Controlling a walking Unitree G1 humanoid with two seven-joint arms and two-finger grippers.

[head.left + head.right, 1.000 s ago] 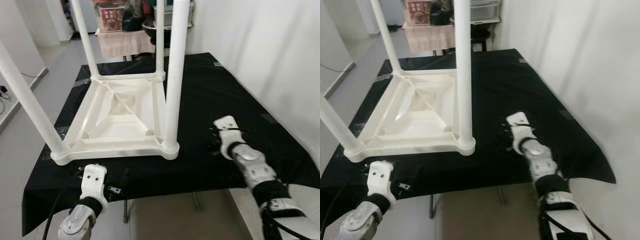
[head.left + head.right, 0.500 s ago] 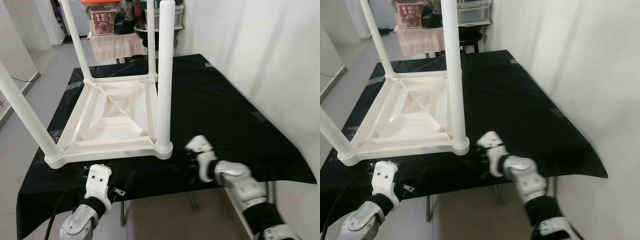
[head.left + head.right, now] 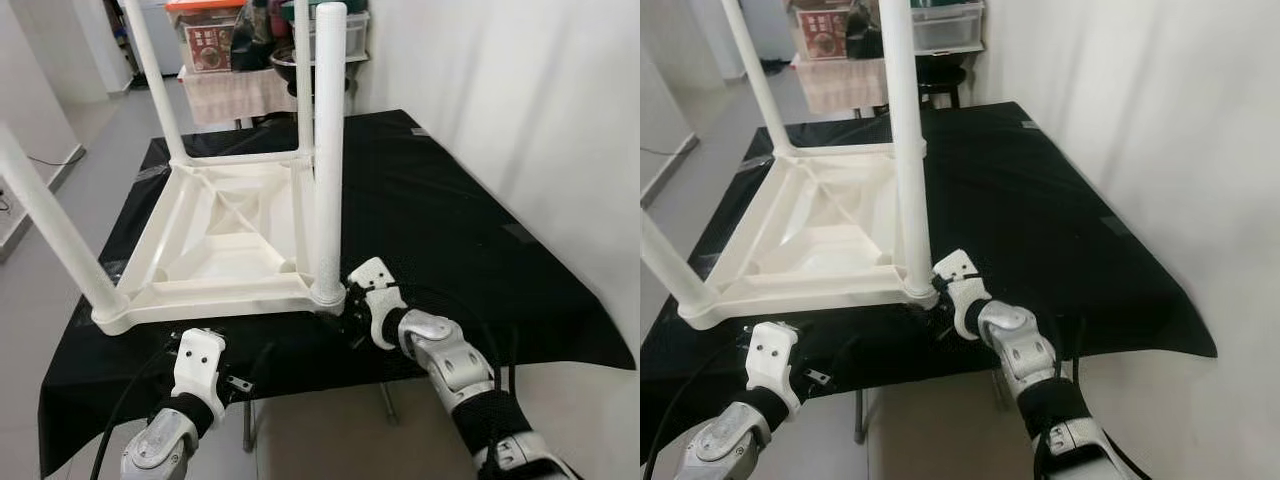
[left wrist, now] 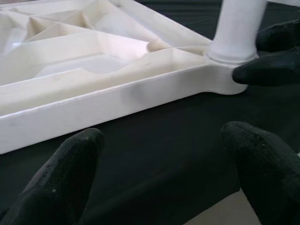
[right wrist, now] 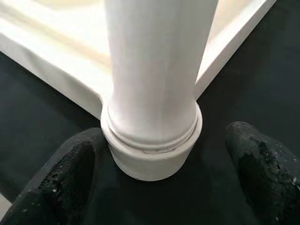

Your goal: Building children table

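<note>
1. Nearest the robot, just off the near edge of the black-covered table (image 3: 480,230), the left gripper (image 4: 164,154) hovers with its fingers spread wide and nothing between them. It points at the near rail of the upturned white children's table (image 3: 230,240).

2. At the near right corner of the children's table, the right gripper (image 5: 154,173) sits low over the black cloth. Its two black fingers (image 5: 70,173) are parted to either side of the base of the corner leg (image 3: 328,150). One finger looks to be close against the leg's collar and the other stands a little apart, so the leg is bracketed rather than clamped.

3. The children's table lies upside down on the left half of the black-covered table, its ribbed underside facing up and its four legs pointing upward. The near left leg (image 3: 55,230) leans outward over the table's left edge.

4. Beyond the children's table, past the far edge of the black cloth, stands a cluttered shelf (image 3: 240,85) with a red-topped box (image 3: 205,40) and a draped pale cloth.

5. Right of the black-covered table runs a plain white wall (image 3: 530,110).
</note>
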